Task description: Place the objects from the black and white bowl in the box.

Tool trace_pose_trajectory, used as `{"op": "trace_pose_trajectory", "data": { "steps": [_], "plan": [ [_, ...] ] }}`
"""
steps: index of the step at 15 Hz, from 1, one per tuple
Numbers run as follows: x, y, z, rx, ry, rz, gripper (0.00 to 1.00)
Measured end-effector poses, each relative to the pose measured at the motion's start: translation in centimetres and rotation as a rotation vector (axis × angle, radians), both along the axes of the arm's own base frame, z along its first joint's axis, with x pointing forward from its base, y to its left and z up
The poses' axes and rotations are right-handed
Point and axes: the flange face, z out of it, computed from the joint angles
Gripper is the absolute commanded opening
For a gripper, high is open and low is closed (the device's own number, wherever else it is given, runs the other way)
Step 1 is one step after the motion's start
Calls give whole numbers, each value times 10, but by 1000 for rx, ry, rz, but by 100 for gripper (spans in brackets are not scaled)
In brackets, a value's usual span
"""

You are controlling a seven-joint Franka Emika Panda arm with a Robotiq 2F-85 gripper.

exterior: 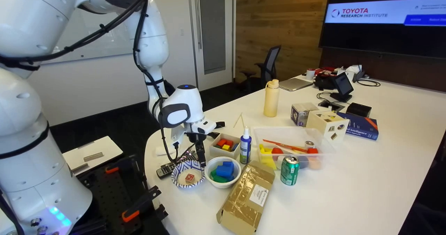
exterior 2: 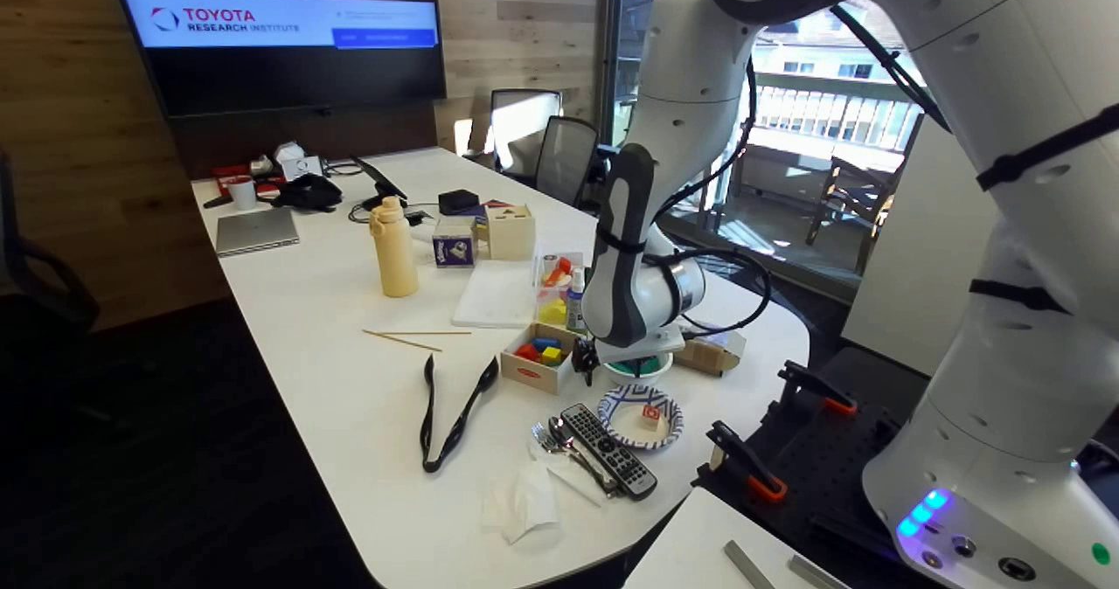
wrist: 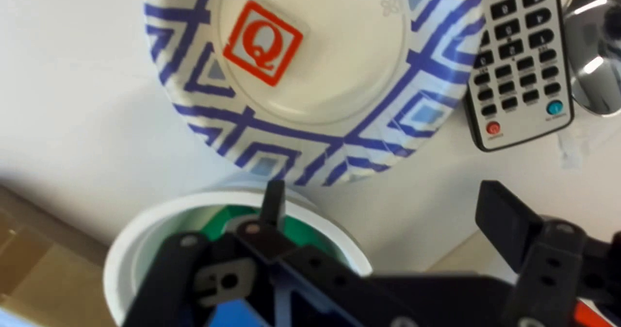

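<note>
Fingers (wrist: 507,225) wide apart; lettered block (wrist: 264,44) in the patterned bowl (wrist: 291,135), toward one edge; open room beside it

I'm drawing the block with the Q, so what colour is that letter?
The letter Q is red on white, best seen in the wrist view.

A block (wrist: 263,43) lies in the bowl (wrist: 351,65) beside the remote (wrist: 523,64).
</note>
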Motion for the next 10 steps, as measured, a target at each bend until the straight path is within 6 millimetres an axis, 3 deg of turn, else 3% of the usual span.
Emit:
{"op": "trace_pose_trajectory", "data": {
  "steps": [5,10],
  "plan": [
    [-33,-15,-15,29,81,-85,100],
    [-57,-6,-23,92,132,-139,100]
  ]
}}
